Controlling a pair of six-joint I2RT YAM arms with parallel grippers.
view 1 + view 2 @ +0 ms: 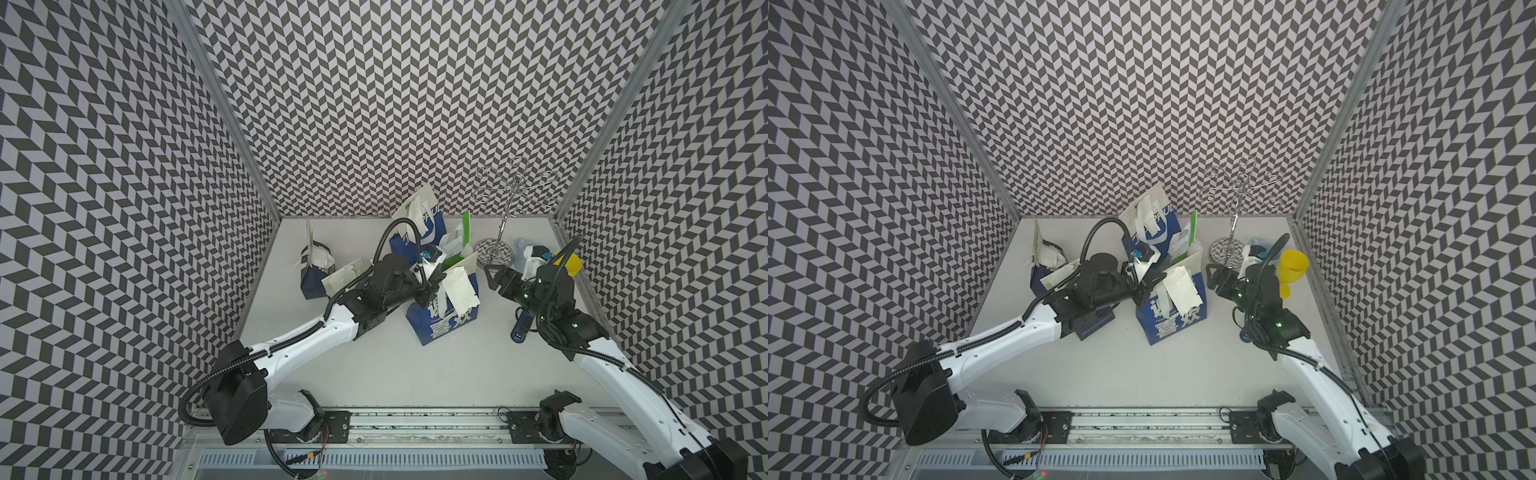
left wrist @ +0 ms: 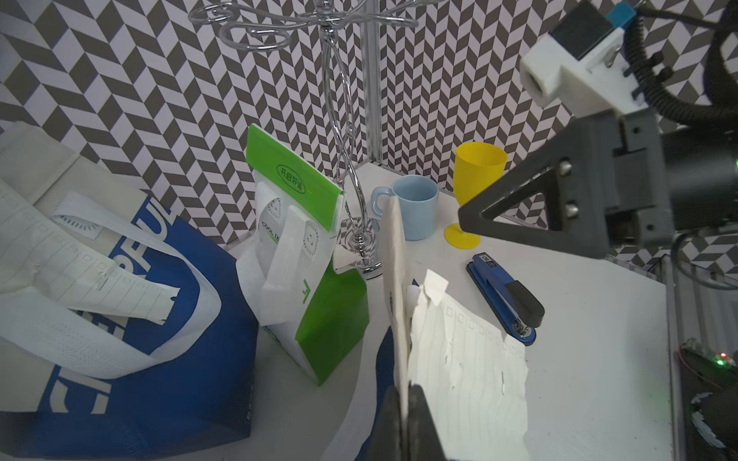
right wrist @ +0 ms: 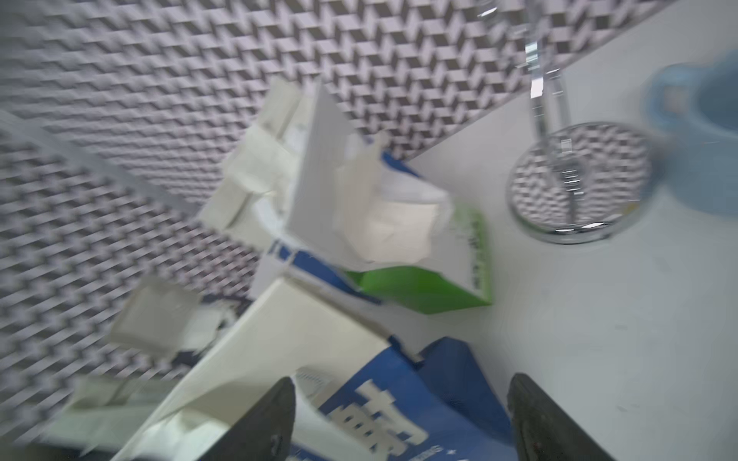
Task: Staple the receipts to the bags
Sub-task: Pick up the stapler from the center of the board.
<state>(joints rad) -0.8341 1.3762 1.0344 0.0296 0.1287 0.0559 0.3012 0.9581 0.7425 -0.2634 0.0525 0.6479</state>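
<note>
Left hand (image 2: 404, 415) pinching the rim of the front blue bag (image 1: 440, 324). Right hand (image 1: 493, 277) spread wide, empty, beside it. Stapler (image 2: 505, 297) flat on the worktop (image 1: 415, 374).

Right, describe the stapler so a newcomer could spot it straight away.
Start at the chrome cup stand near the table's far right corner, with a pale blue mug and a yellow goblet beside it. Nearer the robot than those, the stapler lies flat on the white table. Unlike the dark blue bag nearby, it is long, low and black at one end.
</note>
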